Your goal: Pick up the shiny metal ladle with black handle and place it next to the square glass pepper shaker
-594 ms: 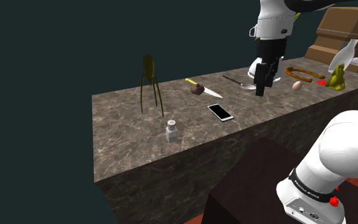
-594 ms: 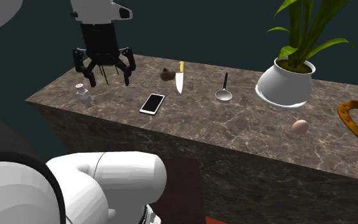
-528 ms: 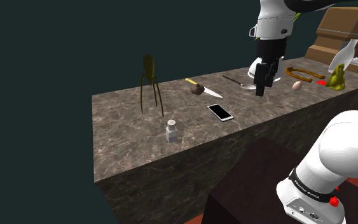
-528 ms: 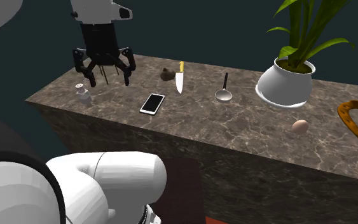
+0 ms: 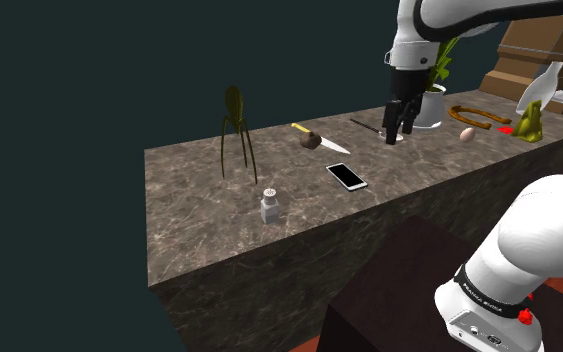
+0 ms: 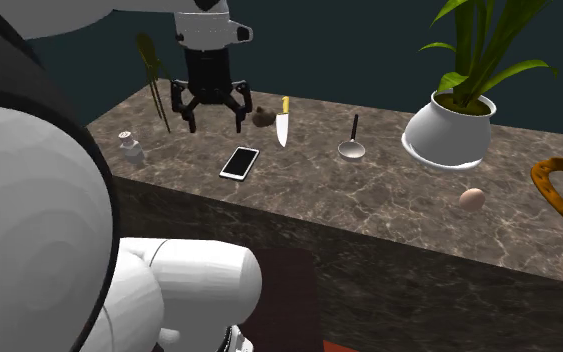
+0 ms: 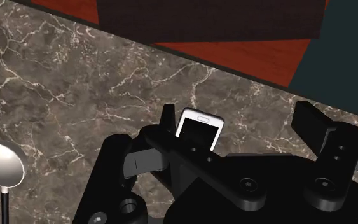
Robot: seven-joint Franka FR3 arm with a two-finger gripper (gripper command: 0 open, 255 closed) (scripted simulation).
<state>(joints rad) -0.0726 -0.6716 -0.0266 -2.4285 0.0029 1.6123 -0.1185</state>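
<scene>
1. Shiny metal ladle with a black handle point(image 6: 352, 150) lies flat on the dark marble counter point(image 6: 389, 215), between a yellow-handled knife point(image 6: 282, 128) and a white plant pot point(image 6: 449, 138).
2. At the second exterior view's left, the square glass pepper shaker point(image 6: 132, 151) stands upright, well apart from the ladle.
3. Next, the black gripper point(image 6: 214, 120) hovers above the counter, fingers spread apart, grasping nothing.
4. A black-screened smartphone point(image 6: 240, 162) lies flat between gripper and knife.

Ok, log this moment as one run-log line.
gripper: open, empty | silver ladle with black handle: flat on marble counter, ungrasped | square grey pepper shaker: upright, apart from ladle
</scene>
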